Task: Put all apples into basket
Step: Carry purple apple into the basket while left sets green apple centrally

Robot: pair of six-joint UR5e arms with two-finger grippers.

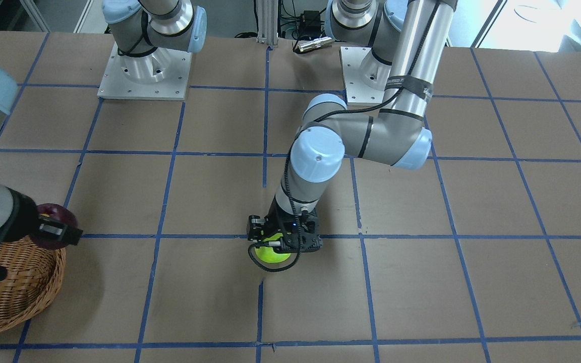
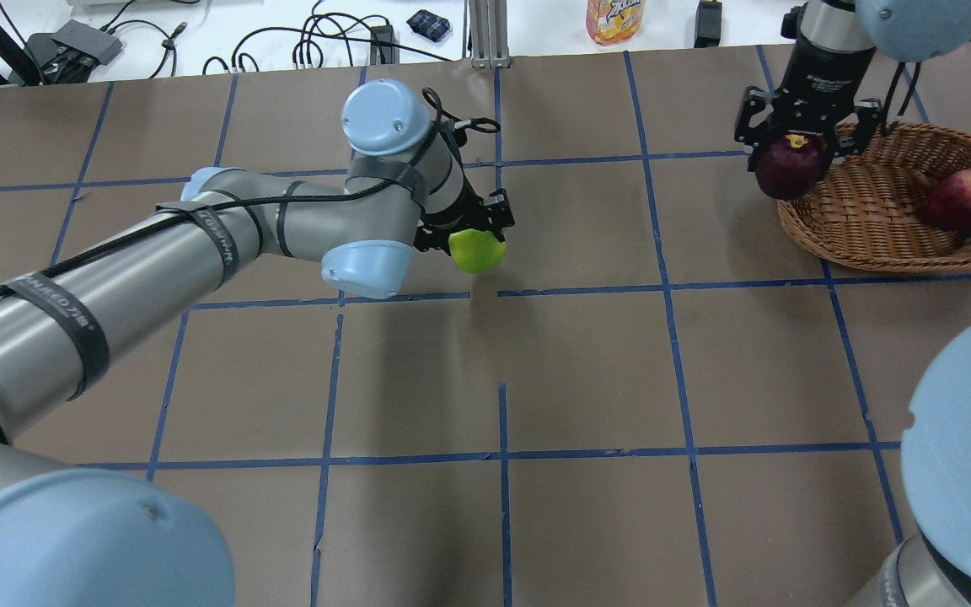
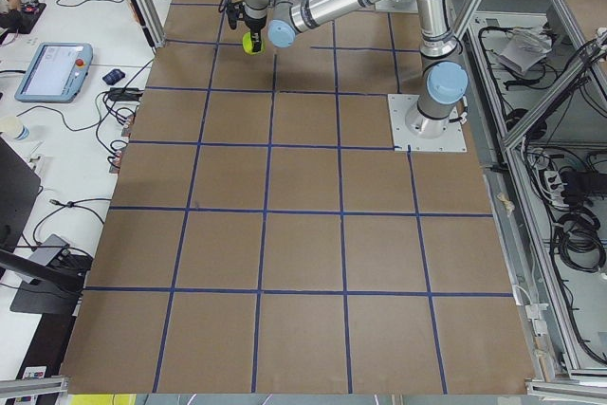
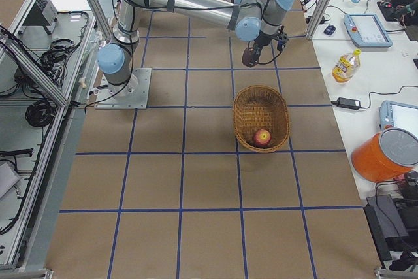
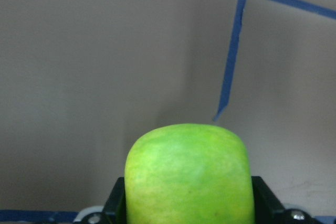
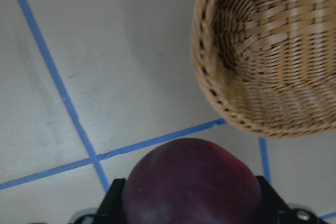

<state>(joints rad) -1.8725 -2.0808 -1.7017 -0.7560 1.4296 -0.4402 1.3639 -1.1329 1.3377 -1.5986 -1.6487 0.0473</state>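
Observation:
My left gripper [image 2: 475, 229] is shut on the lime green apple [image 2: 477, 250] near the table's middle; it fills the left wrist view [image 5: 187, 174] and shows in the front view [image 1: 272, 253]. My right gripper [image 2: 799, 145] is shut on the dark purple-maroon apple [image 2: 789, 166], held in the air just outside the left rim of the wicker basket [image 2: 866, 223]; the right wrist view shows this apple [image 6: 191, 182] with the basket's rim [image 6: 220, 103] ahead. The red apple [image 2: 962, 198] lies inside the basket, also seen in the right-side view [image 4: 262, 137].
A juice bottle [image 2: 614, 18] and cables lie beyond the table's far edge. The arm bases [image 1: 144, 70] stand at the robot's side of the table. Blue tape lines grid the brown table top [image 2: 587, 371].

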